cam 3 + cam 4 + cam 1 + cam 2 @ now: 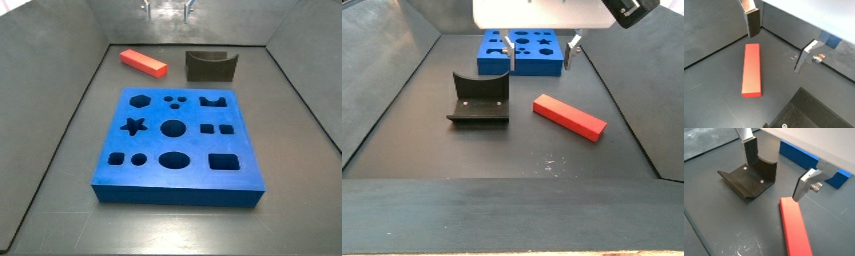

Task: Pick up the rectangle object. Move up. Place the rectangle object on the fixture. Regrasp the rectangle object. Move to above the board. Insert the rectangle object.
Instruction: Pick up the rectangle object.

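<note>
- Rectangle object is the red-orange block, and it lies flat on the dark floor, with nothing touching it.
- In both side views the block sits beside the fixture, a little apart from it, and well apart from the blue board.
- The gripper hangs up in the air with its two fingers spread wide, and nothing is between them.
- In a wrist view the block lies below the gripper, with one finger near the block's far end and the other finger off to its side.
- In a wrist view the fixture stands just under one finger, and the block lies next to it.
- The step in hand looks like the very first one: picking up the block. The block is not lifted yet.
- The fixture's notch is empty, and the holes in the board look empty too.
- The next move calls for the gripper to line up over the block, so one finger is on each long side.
- Then it needs to go straight down, close on the block, and lift.
- If the fingers come down crooked, they could bump the block and push it away.
</note>
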